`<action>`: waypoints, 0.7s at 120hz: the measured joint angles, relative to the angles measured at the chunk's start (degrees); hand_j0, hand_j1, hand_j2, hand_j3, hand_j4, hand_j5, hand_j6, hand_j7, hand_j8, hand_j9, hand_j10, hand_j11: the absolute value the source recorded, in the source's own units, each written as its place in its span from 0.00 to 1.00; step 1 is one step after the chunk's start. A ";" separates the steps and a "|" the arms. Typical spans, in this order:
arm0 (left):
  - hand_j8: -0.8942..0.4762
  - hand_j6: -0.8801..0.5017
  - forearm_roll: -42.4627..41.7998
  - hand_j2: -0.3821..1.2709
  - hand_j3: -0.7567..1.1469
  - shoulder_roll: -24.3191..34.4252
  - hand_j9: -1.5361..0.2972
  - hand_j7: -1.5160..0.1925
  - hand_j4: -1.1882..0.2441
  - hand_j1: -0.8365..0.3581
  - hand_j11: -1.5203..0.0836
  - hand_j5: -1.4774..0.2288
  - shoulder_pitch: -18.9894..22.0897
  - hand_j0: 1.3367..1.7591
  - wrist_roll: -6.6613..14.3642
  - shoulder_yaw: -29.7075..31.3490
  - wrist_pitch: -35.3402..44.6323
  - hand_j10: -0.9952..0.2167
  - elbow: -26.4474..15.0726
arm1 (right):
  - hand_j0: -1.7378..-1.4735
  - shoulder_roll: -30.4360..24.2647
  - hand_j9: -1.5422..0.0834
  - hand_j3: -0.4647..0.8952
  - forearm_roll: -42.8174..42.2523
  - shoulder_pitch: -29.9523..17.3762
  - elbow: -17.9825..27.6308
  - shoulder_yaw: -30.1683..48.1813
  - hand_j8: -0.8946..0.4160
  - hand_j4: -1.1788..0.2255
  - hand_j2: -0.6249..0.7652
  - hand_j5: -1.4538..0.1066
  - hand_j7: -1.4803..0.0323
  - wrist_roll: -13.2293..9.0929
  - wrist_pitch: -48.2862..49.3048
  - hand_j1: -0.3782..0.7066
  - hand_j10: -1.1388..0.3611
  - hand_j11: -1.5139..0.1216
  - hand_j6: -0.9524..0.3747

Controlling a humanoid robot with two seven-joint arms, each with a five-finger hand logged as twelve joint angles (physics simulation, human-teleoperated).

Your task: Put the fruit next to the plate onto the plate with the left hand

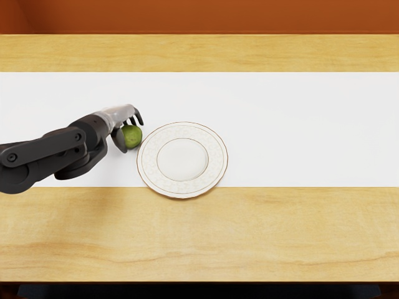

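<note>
Reaching for the green fruit (133,136) with the left hand (122,122), fingers still open around it. On the white cloth (280,124) of the worktop (199,237), just beside the plate (182,186) at its ten o'clock.

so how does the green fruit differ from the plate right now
The green fruit is small and round; the plate is far wider, flat and white with a patterned rim. The left hand has its fingers open around the green fruit, while the plate is untouched and holds nothing. Both are on the white runner, side by side.
</note>
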 joint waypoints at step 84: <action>0.36 0.43 -3.80 0.34 0.40 -0.10 0.47 0.49 0.51 0.52 0.52 0.47 -1.17 0.76 0.01 0.48 -0.01 0.39 0.44 | 0.30 0.00 0.93 0.34 0.00 0.00 0.02 0.00 0.67 0.82 0.45 0.91 0.96 0.00 0.01 0.05 0.74 0.91 0.70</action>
